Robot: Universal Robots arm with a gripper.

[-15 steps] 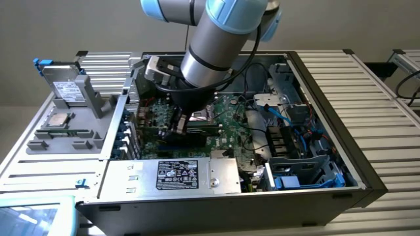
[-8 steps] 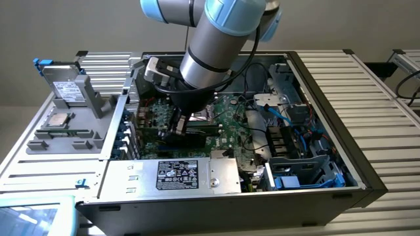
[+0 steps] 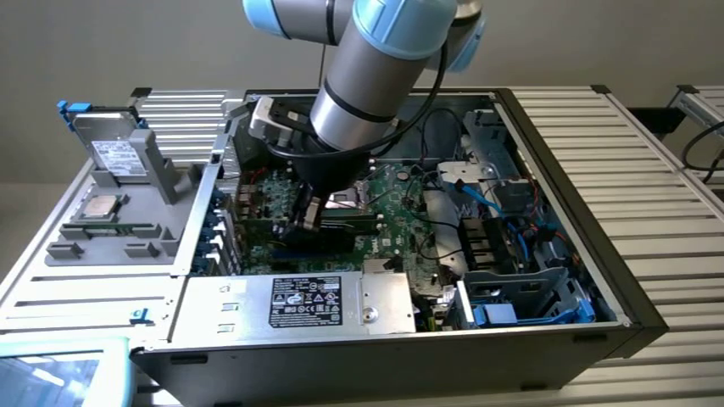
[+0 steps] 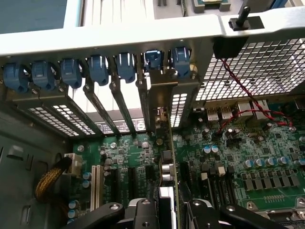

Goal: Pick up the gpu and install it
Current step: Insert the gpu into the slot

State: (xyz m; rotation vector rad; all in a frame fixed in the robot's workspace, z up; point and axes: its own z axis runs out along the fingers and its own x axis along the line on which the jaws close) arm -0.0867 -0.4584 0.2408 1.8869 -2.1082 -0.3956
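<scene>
The claw (image 4: pixel 164 212) is clamped on the gpu (image 4: pixel 169 162), a thin green board standing on edge over the motherboard (image 4: pixel 248 157). Its long axis runs from the claw to its perforated metal bracket (image 4: pixel 178 106), toward nine o'clock in the exterior view. Seven blue plastic clips (image 4: pixel 97 67) line the grey rear rail (image 4: pixel 143 38).

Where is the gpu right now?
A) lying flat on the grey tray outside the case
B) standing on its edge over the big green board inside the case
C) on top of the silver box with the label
B: the gpu stands upright, edge-on, over the motherboard inside the case, its metal bracket up at the row of slot covers.
</scene>
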